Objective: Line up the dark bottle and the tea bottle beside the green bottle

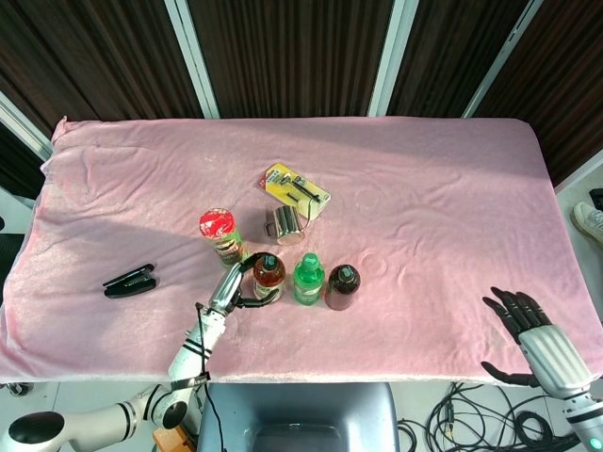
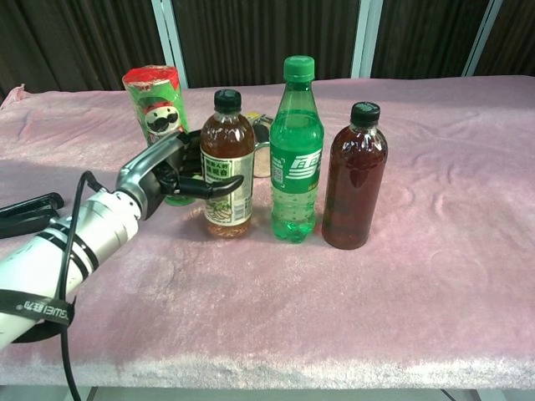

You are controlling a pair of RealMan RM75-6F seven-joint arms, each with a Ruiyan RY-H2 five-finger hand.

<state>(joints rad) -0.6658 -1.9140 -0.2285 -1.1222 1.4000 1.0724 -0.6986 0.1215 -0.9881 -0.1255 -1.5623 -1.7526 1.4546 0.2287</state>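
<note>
The green bottle (image 2: 296, 159) (image 1: 308, 279) stands upright on the pink cloth. Close on its right stands the dark bottle (image 2: 354, 178) (image 1: 341, 286). On its left the tea bottle (image 2: 227, 165) (image 1: 268, 274), amber with a pale label and black cap, is upright on the cloth. My left hand (image 2: 167, 176) (image 1: 232, 286) grips the tea bottle from its left side, fingers wrapped around the label. My right hand (image 1: 532, 336) is open, fingers spread, over the table's near right corner, far from the bottles.
A red-and-green can (image 2: 156, 109) (image 1: 220, 232) stands just behind my left hand. A metal cup (image 1: 285, 224) and a yellow packet (image 1: 296, 189) lie behind the bottles. A black stapler (image 1: 130, 281) lies at the left.
</note>
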